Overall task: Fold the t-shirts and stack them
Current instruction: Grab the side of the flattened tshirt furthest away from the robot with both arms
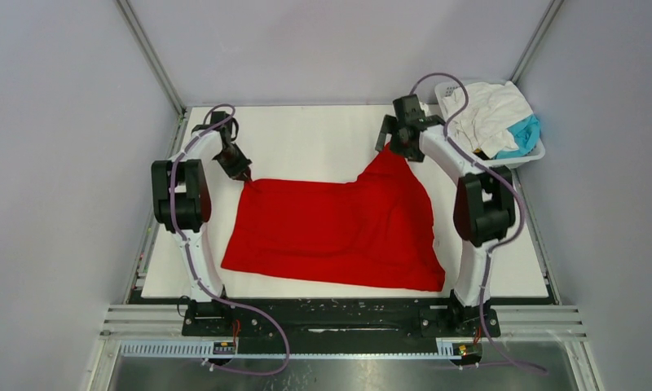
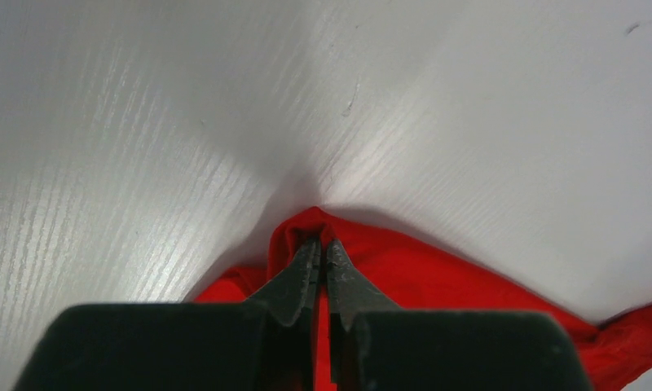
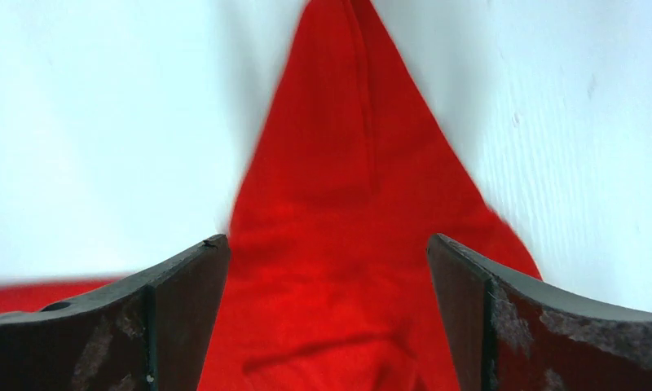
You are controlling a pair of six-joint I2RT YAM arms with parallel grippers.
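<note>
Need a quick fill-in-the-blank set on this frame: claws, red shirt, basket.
1. The left claw is ___ on a corner of the bright red cloth t-shirt.
2. The right claw is ___, with red cloth showing between its fingers.
3. The white slotted plastic basket, holding white cloth and teal cloth, sits at the white table's far ___ corner.
Missing: shut; open; right.

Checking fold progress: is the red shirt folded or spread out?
Spread: the red t-shirt lies mostly flat across the table, far right corner peaked up.
</note>
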